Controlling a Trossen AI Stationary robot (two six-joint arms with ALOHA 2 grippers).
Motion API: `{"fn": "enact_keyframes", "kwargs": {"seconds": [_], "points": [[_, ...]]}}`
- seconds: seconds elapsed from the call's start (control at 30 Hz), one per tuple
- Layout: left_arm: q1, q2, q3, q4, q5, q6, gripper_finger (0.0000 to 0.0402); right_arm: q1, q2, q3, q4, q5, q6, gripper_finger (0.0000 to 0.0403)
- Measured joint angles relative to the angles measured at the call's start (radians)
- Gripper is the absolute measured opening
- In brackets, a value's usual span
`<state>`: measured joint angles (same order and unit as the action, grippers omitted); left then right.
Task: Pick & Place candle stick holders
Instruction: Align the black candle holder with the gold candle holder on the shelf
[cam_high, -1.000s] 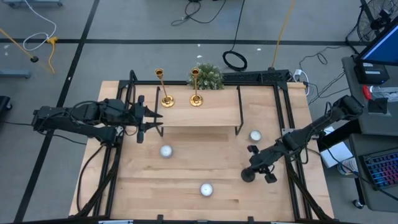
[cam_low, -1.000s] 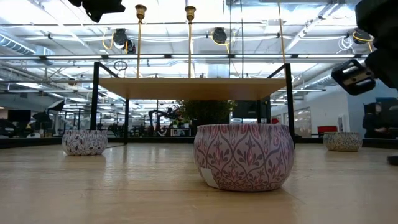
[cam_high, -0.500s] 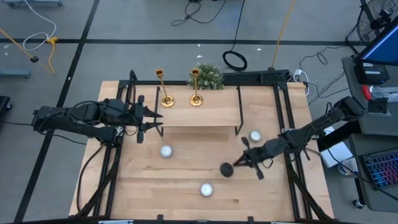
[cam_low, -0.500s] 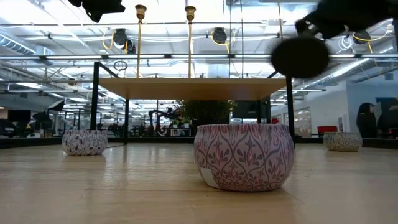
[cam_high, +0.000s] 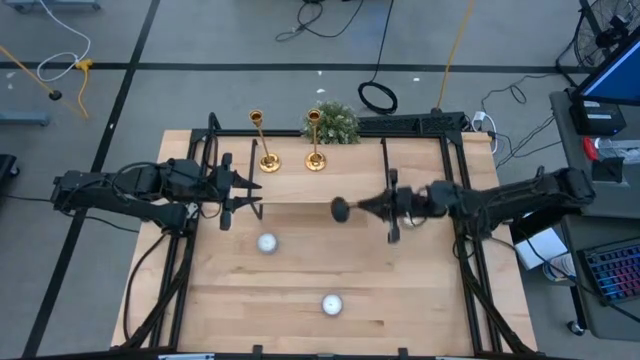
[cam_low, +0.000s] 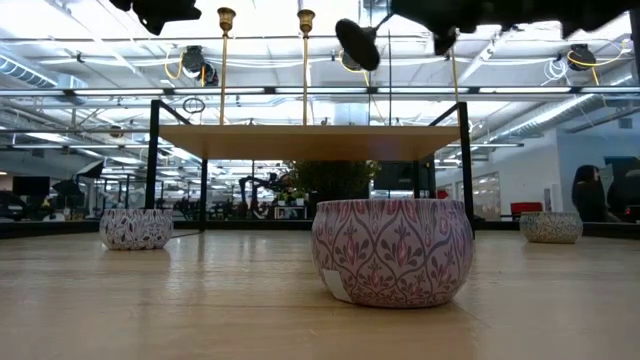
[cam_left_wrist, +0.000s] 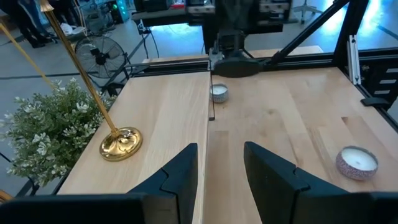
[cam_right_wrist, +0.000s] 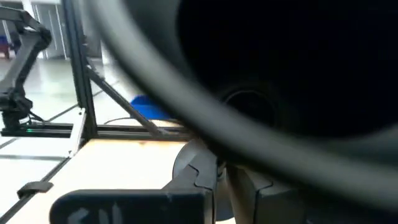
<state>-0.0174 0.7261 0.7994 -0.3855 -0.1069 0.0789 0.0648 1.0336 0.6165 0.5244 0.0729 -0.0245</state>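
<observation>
Two gold candle stick holders (cam_high: 268, 158) (cam_high: 315, 156) stand by their round bases on the raised wooden shelf (cam_high: 345, 178); one also shows in the left wrist view (cam_left_wrist: 120, 142). My right gripper (cam_high: 380, 206) is shut on the black candle stick holder (cam_high: 343, 209), which is up in the air over the shelf's near edge; its round base also shows in the low view (cam_low: 357, 43). My left gripper (cam_left_wrist: 221, 174) is open and empty at the shelf's left end (cam_high: 243, 195). My right gripper holds the black candle stick holder by its stem (cam_high: 362, 207), coming level from the table's right. The holder lies about level, its round base (cam_high: 341, 209) pointing toward the table's left, lifted clear of table and shelf. The arm hides the pinch itself.
A small bushy green plant (cam_high: 332, 122) stands behind the shelf. Patterned candle tins sit on the table (cam_high: 266, 242) (cam_high: 331, 304), with another past the shelf (cam_left_wrist: 218, 93). Black frame rails (cam_high: 462, 190) run along the table's left and right sides.
My right gripper has lifted the black candle stick holder off the table's near right part and carried it up and toward the far left, to the shelf's near edge. The holder has tipped from upright to lying level, base toward the left.
</observation>
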Motion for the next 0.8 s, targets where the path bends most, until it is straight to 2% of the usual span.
{"fn": "enact_keyframes", "kwargs": {"seconds": [0.1, 0.37, 0.57, 0.8], "points": [[0.0, 0.0, 0.0, 0.0, 0.0, 0.002, 0.0136, -0.084, 0.008, 0.111, -0.178, -0.075, -0.03, 0.0011], [0.0, 0.0, 0.0, 0.001, 0.0, 0.002, 0.0136, -0.322, 0.065, 0.374, -0.567, 0.011, -0.146, 0.0011], [0.0, 0.0, 0.0, 0.001, 0.0, 0.005, 0.0136, -0.478, 0.154, 0.406, -0.617, -0.003, -0.062, 0.0011], [0.0, 0.0, 0.0, 0.001, 0.0, 0.004, 0.0136, -0.557, 0.241, 0.407, -0.628, -0.142, -0.058, 0.0011]]}}
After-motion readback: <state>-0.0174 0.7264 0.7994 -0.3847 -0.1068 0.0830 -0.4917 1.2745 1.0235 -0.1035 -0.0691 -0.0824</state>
